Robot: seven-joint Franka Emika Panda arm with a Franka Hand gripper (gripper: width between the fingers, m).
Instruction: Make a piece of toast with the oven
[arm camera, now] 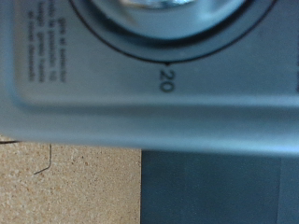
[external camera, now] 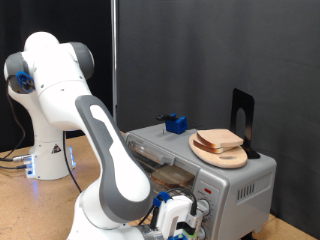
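The silver toaster oven [external camera: 240,185] stands on the wooden table at the exterior view's lower right. A flat tan shape [external camera: 172,175], possibly the piece of toast, shows in its front opening; I cannot tell for sure. Two more bread slices lie stacked on a round wooden board [external camera: 222,156] on the oven's roof. My gripper [external camera: 192,213] is at the oven's front panel, right by a knob. In the wrist view a round knob [arm camera: 168,7] and the dial mark "20" [arm camera: 166,80] on the silver panel [arm camera: 93,103] fill the frame. My fingers do not show there.
A small blue object [external camera: 176,123] sits on the oven's roof towards the back. A black upright stand [external camera: 243,115] is behind the board. A black curtain [external camera: 200,60] closes the back. The wooden table [arm camera: 65,187] shows under the panel.
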